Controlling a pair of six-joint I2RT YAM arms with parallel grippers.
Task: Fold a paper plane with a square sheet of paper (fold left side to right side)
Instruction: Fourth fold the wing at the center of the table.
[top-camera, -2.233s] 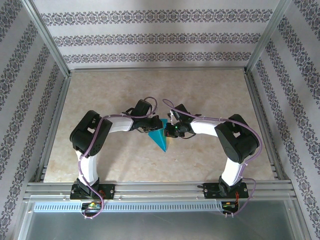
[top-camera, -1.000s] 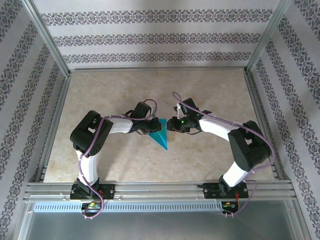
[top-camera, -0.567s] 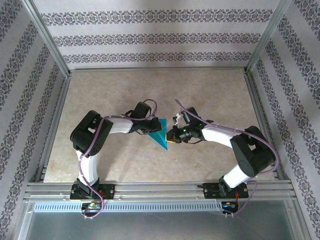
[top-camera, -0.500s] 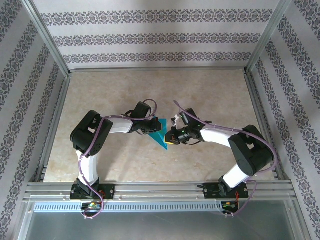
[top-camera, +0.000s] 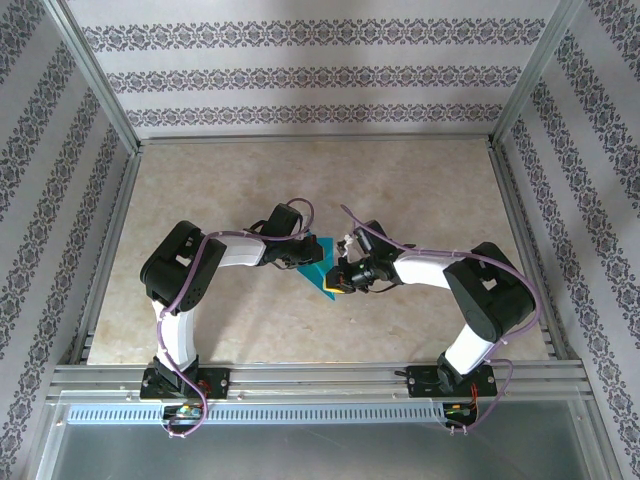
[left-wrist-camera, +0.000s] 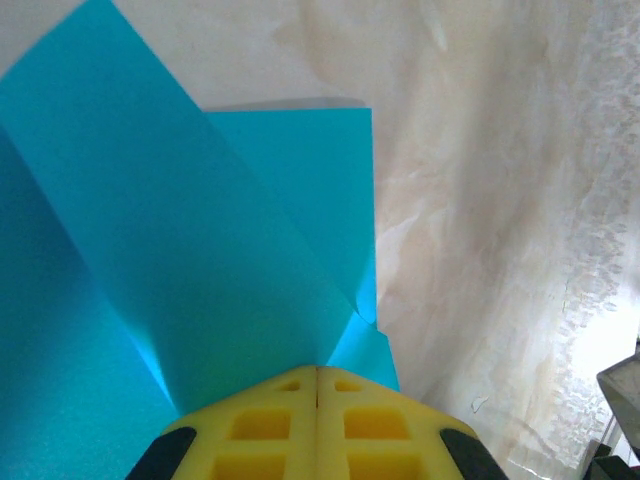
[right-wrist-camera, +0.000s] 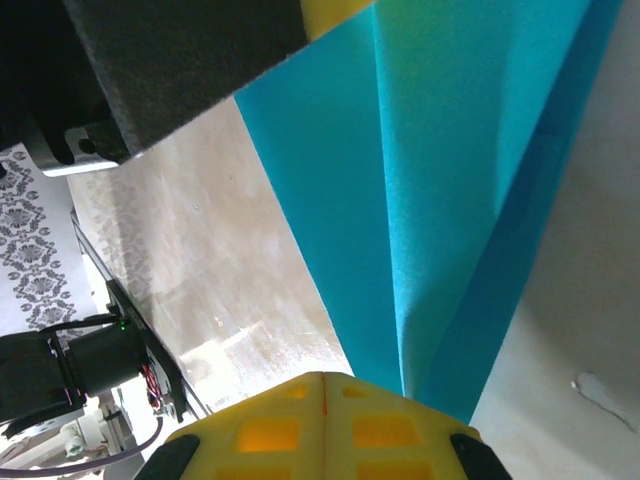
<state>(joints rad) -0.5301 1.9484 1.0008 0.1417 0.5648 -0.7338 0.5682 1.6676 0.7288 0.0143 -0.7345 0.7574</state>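
Note:
The teal-blue sheet of paper (top-camera: 316, 268) lies mid-table, folded into a narrow pointed paper-plane shape with its point toward the near edge. My left gripper (top-camera: 303, 258) is shut, its yellow pads (left-wrist-camera: 260, 425) pressed together at the paper's (left-wrist-camera: 200, 250) wide end, where overlapping flaps spread out ahead of the tips (left-wrist-camera: 318, 370). My right gripper (top-camera: 337, 283) is shut too, its tips (right-wrist-camera: 323, 375) at the narrow end of the paper (right-wrist-camera: 420, 180), and the creased point runs under them. Whether either gripper pinches the paper or only rests on it cannot be told. The left gripper's dark body (right-wrist-camera: 180, 60) shows beyond the paper.
The beige marbled tabletop (top-camera: 420, 190) is fenced by aluminium rails (top-camera: 320, 375) and patterned walls on three sides. Both arms bend inward and meet at the centre. Purple cables loop over each wrist.
My right gripper has swung from beside the paper's far right edge toward me, to its narrow point, and has closed. The left arm and the paper have stayed put.

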